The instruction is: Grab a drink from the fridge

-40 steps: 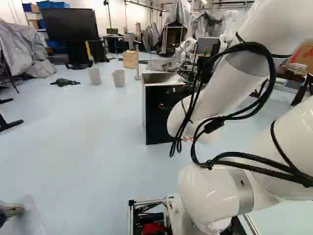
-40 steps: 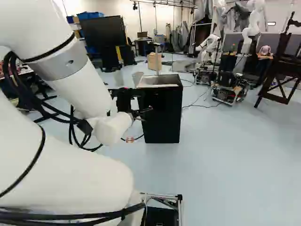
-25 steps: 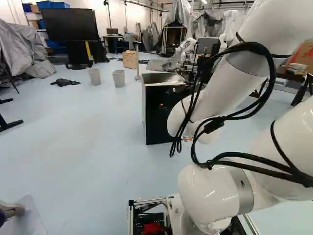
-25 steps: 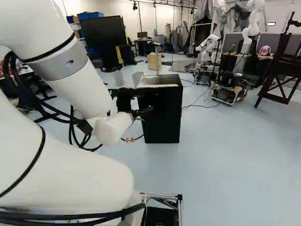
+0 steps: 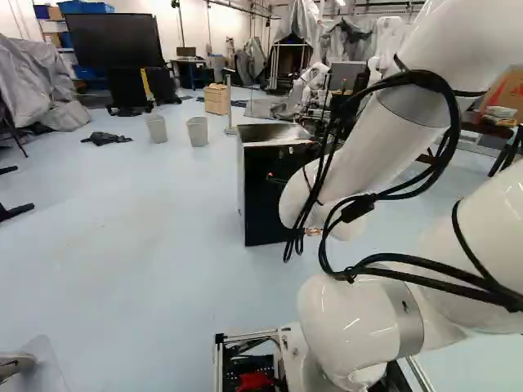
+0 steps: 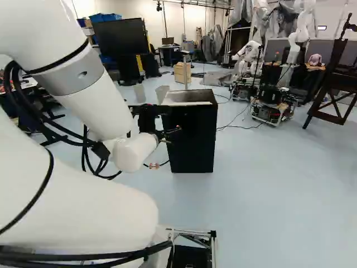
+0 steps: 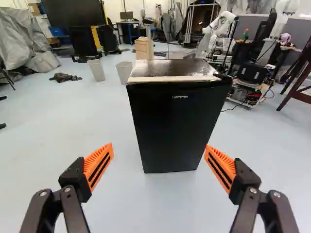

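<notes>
Black fridge (image 7: 175, 126) faced by gripper (image 6: 166, 147);
jaws set wide apart; fridge door shut; 2 pale bins (image 7: 96, 71) seen farther back w/ crate (image 7: 144, 47)

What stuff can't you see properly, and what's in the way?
Inside the fridge, so any drinks: wrist view, hidden by its shut door.
Part of the fridge's front: left base view, behind the arm.
Whatever's under the grey sheet: wrist view, covered up.
Top of the big black screen: wrist view, cut off by the edge.
</notes>
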